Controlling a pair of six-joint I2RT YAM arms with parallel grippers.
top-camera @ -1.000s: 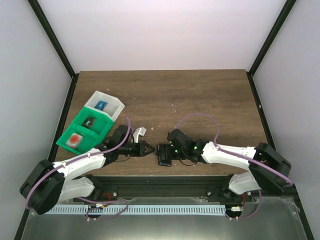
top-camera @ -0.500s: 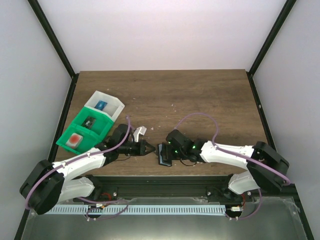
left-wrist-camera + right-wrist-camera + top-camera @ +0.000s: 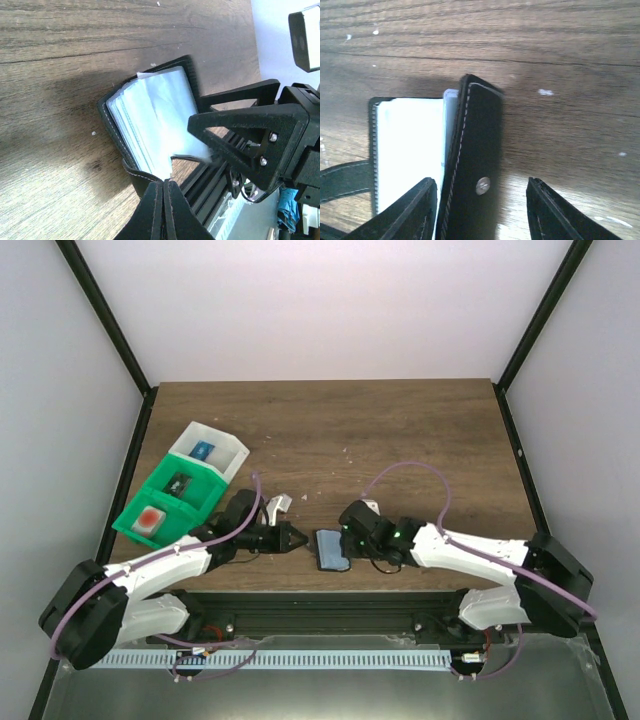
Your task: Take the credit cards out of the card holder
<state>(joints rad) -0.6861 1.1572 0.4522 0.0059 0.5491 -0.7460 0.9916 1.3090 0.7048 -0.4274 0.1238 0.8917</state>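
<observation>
The card holder (image 3: 330,548) lies open near the table's front edge, black rim around a grey-blue panel. In the left wrist view its pale sleeves (image 3: 155,120) fan out; no separate credit card can be made out. My left gripper (image 3: 300,537) is shut, its tips (image 3: 164,186) pinched on the holder's curled black tab (image 3: 140,175). My right gripper (image 3: 350,538) is open. In the right wrist view its fingers (image 3: 415,210) straddle the upright black cover with a silver snap (image 3: 482,185) without touching it. The pale sleeves (image 3: 407,150) lie to the left.
Green bins (image 3: 165,502) and a white bin (image 3: 208,452) with small items stand at the left. A small white camera mount sits on my left gripper. The black metal rail (image 3: 320,602) runs along the near table edge, right below the holder.
My left gripper stayed shut at the holder's left side. The holder went from nearly closed to lying open with its pale panel up. My right gripper shifted slightly right.
</observation>
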